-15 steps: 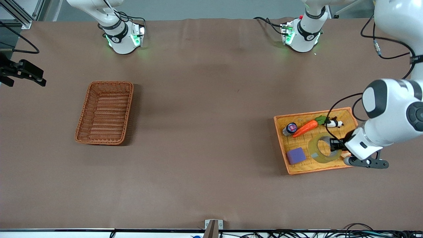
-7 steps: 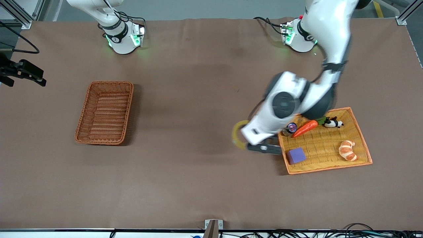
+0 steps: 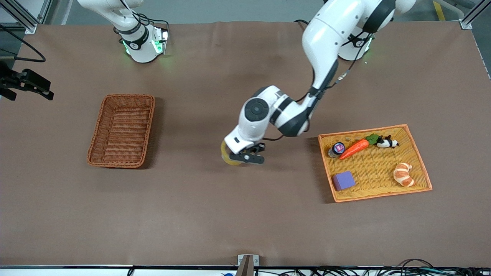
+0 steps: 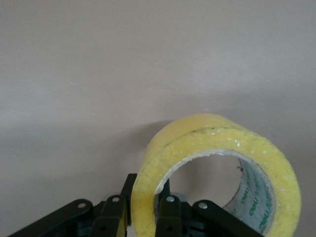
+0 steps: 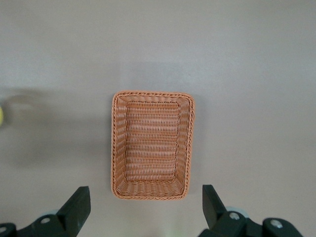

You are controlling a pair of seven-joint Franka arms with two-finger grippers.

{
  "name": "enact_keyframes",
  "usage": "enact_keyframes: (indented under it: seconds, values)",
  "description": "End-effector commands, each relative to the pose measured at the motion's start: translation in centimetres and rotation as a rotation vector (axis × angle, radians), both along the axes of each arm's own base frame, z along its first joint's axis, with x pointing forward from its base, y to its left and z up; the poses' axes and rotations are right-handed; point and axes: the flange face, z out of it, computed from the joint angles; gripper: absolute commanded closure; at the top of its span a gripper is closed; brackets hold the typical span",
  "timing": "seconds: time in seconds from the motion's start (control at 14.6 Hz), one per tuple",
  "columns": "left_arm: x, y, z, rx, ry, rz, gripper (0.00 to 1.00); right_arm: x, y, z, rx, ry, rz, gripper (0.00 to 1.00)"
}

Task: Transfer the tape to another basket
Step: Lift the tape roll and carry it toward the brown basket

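Observation:
My left gripper [image 3: 245, 158] is shut on the tape [image 3: 229, 156], a yellowish translucent roll, and holds it over the bare table between the two baskets. In the left wrist view the fingers pinch the wall of the tape [image 4: 217, 148], one inside the ring and one outside, at the left gripper [image 4: 145, 197]. The reddish-brown wicker basket [image 3: 122, 130] stands empty toward the right arm's end of the table. My right gripper [image 5: 145, 195] is open and empty, high above the basket [image 5: 152, 143], and waits.
A flat yellow-orange woven tray [image 3: 374, 168] lies toward the left arm's end. It holds a carrot [image 3: 355, 148], a croissant [image 3: 402, 174], a purple block [image 3: 343, 180], a small jar [image 3: 337, 148] and a panda figure [image 3: 386, 143].
My left arm has lifted the tape out of the yellow-orange tray and swung it toward the right arm's end, to over the middle of the table. The right arm has not moved.

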Motion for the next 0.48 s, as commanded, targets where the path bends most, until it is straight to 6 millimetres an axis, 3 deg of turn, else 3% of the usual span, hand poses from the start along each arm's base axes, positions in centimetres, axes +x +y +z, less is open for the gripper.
enact_keyframes:
  seconds: [0.0,0.21,0.41]
  values:
    - [-1.4,-3.3,-1.4,-0.085,0.013,-0.018,0.96,-0.1,0.0,0.2,0.021,-0.006,-0.002,0.0]
    - [-3.5,-5.7,-3.5,-0.158,0.018,-0.038,0.93,-0.1,0.2,0.2,0.023,-0.005,0.0,0.0]
    - [-5.2,-7.6,-4.2,-0.202,0.007,-0.062,0.9,-0.1,0.0,0.2,0.021,-0.006,-0.004,0.0]
